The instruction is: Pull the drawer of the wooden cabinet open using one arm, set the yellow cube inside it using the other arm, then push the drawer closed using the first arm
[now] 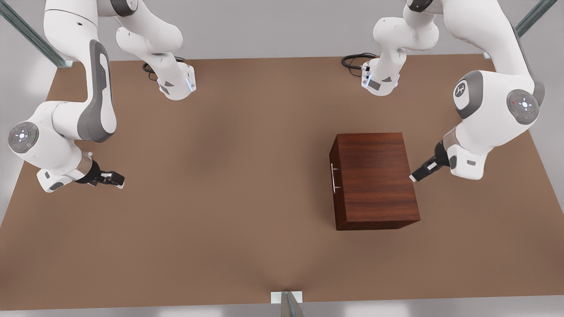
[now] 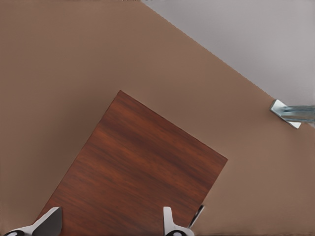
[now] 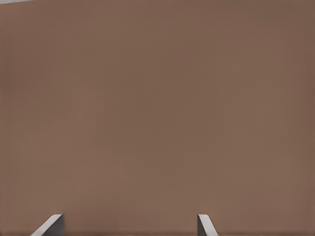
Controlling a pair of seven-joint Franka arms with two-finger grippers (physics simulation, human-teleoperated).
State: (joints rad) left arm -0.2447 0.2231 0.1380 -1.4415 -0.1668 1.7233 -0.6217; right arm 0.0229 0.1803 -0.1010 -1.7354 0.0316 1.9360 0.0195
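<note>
My left tool (image 1: pixel 413 177) spread wide beside wooden cabinet (image 1: pixel 374 178), far from handle (image 1: pixel 335 177); drawer (image 1: pixel 335 185) shut; right tool (image 1: pixel 115 178) wide, waiting over bare table (image 1: pixel 220 176); yellow cube unseen

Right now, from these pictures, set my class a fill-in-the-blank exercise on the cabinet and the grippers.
1. The drawer of the cabinet is ____.
2. Its handle faces the front view's ____.
3. The gripper beside the cabinet belongs to the ____ arm.
4. The right gripper, far from the cabinet, has its fingers ____.

Missing words: shut; left; left; open
</note>
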